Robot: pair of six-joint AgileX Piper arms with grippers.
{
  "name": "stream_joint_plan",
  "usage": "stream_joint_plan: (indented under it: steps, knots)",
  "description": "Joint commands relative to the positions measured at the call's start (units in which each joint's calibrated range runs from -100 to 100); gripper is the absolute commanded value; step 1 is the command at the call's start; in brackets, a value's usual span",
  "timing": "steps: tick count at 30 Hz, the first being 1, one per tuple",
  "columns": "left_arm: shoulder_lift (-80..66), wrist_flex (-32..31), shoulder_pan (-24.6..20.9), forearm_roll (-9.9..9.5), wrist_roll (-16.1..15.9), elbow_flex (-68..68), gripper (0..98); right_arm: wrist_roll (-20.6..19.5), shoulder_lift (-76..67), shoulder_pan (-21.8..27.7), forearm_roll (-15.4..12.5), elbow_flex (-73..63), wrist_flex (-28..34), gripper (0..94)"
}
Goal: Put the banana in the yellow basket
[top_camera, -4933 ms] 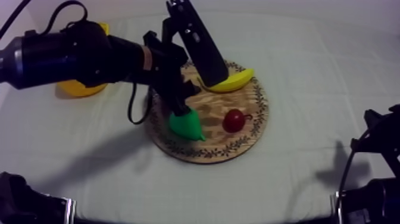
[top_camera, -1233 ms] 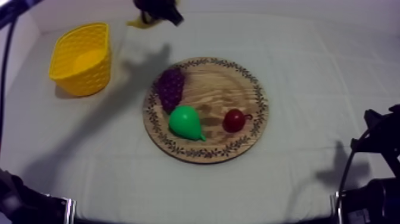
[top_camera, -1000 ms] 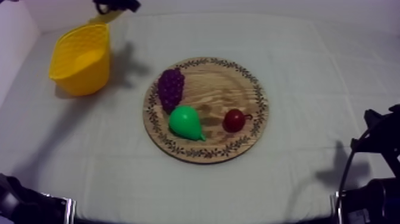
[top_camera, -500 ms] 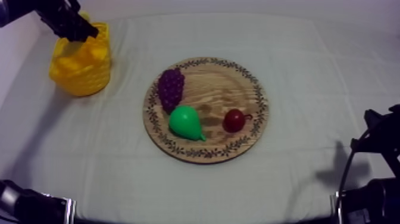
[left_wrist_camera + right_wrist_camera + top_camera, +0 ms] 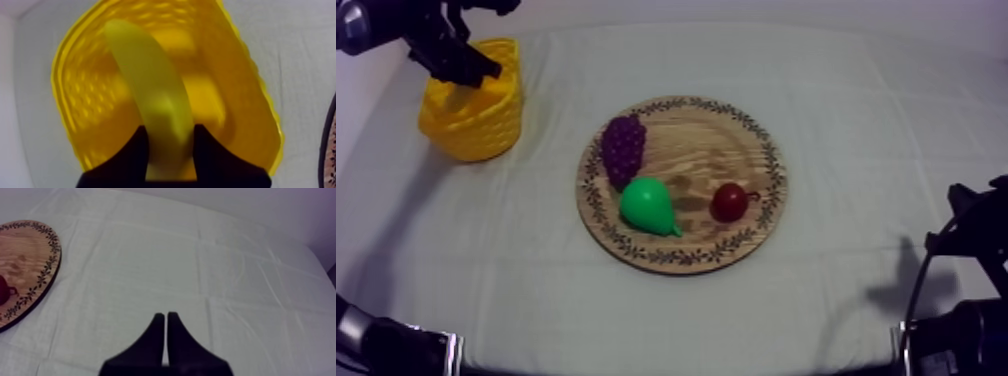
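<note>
While our left arm leans in above the basket (image 5: 486,125), its gripper (image 5: 464,62) points down over the basket's mouth. Its fingers are clamped on one end of the banana (image 5: 150,100), and the free end dips inside the basket's rim. Our right gripper (image 5: 165,319) hovers well above the table, well apart from the basket, fingers pressed together on nothing.
</note>
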Motion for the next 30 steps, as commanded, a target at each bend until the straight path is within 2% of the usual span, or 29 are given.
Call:
stream_joint_plan:
  steps: [1,6,22,25,30]
  knots:
    - [1.39,-0.16,-0.22,0.17,-0.13,-0.7,28.2,0.01,-0.02,0.0,0.01,-0.03,-0.02,0.3]
    - [4.23,-0.71,-0.75,0.59,-0.42,-2.59,30.8,0.01,-0.02,0.0,0.01,-0.03,-0.02,0.3]
    - [6.31,-6.29,-1.86,1.91,-2.05,-0.93,49.8,0.01,-0.02,0.0,0.01,-0.03,-0.02,0.3]
    - [5.31,-7.46,-1.71,2.16,-2.3,0.01,44.9,0.01,-0.02,0.0,0.01,-0.03,-0.02,0.3]
    - [0.74,-9.94,-0.85,2.42,-2.17,3.54,22.0,0.01,-0.02,0.0,0.01,-0.03,-0.02,0.3]
